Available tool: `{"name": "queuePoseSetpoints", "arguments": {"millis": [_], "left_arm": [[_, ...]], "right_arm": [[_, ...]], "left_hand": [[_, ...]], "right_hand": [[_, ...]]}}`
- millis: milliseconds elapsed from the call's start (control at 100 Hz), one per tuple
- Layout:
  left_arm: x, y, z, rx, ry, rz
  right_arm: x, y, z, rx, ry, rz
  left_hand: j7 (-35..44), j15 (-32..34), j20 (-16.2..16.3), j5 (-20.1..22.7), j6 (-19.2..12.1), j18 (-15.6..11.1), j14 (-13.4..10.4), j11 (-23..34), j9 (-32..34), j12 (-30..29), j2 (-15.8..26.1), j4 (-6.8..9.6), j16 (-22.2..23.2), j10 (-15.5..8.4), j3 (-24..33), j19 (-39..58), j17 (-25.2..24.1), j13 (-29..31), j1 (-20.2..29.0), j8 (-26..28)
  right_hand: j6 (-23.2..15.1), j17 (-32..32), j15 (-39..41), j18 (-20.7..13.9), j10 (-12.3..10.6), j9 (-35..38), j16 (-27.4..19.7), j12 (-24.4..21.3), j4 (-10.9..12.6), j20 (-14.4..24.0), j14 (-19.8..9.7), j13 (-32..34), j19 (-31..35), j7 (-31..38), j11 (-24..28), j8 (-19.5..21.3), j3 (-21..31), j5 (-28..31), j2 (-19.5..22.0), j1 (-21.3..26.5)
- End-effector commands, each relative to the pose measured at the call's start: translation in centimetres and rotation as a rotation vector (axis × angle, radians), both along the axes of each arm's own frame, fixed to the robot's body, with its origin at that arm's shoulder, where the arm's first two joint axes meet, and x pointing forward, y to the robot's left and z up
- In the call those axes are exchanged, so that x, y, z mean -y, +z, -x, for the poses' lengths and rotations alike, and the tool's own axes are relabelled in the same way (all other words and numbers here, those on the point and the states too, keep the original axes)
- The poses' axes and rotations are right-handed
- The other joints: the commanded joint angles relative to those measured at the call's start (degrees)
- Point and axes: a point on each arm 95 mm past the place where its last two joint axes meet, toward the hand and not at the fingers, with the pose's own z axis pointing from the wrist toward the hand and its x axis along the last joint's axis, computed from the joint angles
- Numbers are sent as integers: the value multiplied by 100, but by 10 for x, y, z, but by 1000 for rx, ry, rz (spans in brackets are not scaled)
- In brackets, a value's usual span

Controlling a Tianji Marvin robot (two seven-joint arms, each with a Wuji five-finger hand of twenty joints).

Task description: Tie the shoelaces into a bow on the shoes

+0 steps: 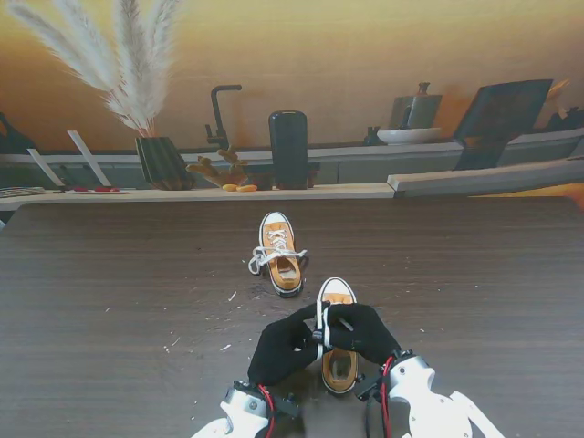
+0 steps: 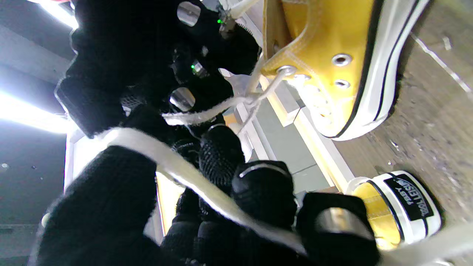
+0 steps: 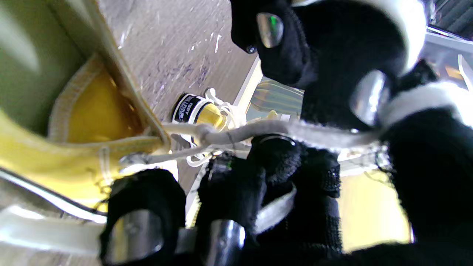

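Right now my left robot hand (image 1: 285,347) and right robot hand (image 1: 363,333) meet over the near yellow sneaker (image 1: 338,363) at the table's near edge, each closed on a white shoelace (image 1: 321,315) strand. The sneaker's long axis points away from me, laces between both hands.

A staged test bench dressed as a kitchen: a dark wood-grain table (image 1: 109,301) stands before a flat printed backdrop (image 1: 365,55) showing a black faucet (image 1: 219,114), a white bowl (image 1: 409,135) and pale pampas plumes (image 1: 128,64) (all merely pictured).
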Motion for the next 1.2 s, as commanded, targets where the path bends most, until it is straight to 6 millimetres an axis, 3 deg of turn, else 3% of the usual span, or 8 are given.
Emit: {"name": "queuePoseSetpoints", "arguments": {"millis": [0,240,580,730,840,940,1030,1190], "left_arm": [[1,1,0,1,-6,-2],[2,-1,0,17,-1,-35],[1,-3,0,32,-10,-48],[1,-4,0,32,-11,-47],[0,-5,1,33,-14,-46],[-1,-6,2,28,-34,-36],[-3,-6,3,35,-33,-43],[-5,-6,4,35,-38,-49]], "right_arm": [[-3,2,1,-19,17,-14],[-5,4,2,-71,19,-62],[-8,4,4,-109,5,-89],[-8,5,4,-119,9,-96],[-7,9,7,-117,23,-89],[-7,13,11,-126,49,-100],[-6,15,13,-117,52,-96],[-7,17,14,-110,33,-102]], "left_hand": [[11,-20,-73,-87,-1012,-159,-326,-34,-41,45,-98,-101,34,-102,77,518,69,135,-176,-91],[19,-22,-85,-76,-995,-165,-354,-40,-50,42,-103,-95,40,-120,104,518,77,147,-187,-88],[57,-29,-98,-38,-1024,-176,-364,-42,-31,40,-86,-91,45,-120,127,522,82,153,-214,-69],[68,-47,-105,-39,-1024,-173,-335,-53,-47,37,-75,-90,47,-119,123,505,40,114,-225,-62],[56,-85,-101,-67,-1025,-134,-287,-82,-85,29,-71,-91,52,-122,130,459,-79,29,-230,-66],[20,-130,-84,-138,-997,-125,-268,-135,-167,19,-102,-97,67,-124,149,399,-206,-73,-212,-80],[8,-142,-65,-155,-978,-124,-296,-159,-186,14,-121,-103,79,-148,161,384,-225,-91,-215,-86],[-32,-185,-24,-207,-965,-131,-268,-218,-268,5,-121,-116,106,-147,177,321,-339,-189,-234,-105]], "right_hand": [[-161,87,-125,69,393,-108,234,0,-291,-29,-328,-20,716,318,224,-211,586,-119,-480,15],[-105,66,-205,114,411,-204,234,-1,-244,-55,-250,-30,629,560,229,-126,975,96,-821,434],[-48,39,-334,241,443,-284,234,-18,-114,-87,-88,-39,467,869,267,271,1141,419,-850,865],[198,-260,-676,362,425,-735,234,281,60,-85,162,-238,110,793,391,1145,1078,270,-327,931],[486,-1143,-750,113,353,-1595,234,682,185,235,-214,-1274,-100,657,474,2153,1197,-149,203,802],[814,-2140,-877,128,410,-2384,234,629,168,672,-319,-2127,-477,637,573,2886,1100,-534,564,898],[960,-2617,-1101,164,418,-2693,234,437,178,798,-216,-2452,-790,761,591,3074,1040,-682,687,920],[1074,-2823,-2011,339,459,-2741,234,200,197,878,579,-2258,-1176,998,558,2888,1311,-618,411,842]]}}
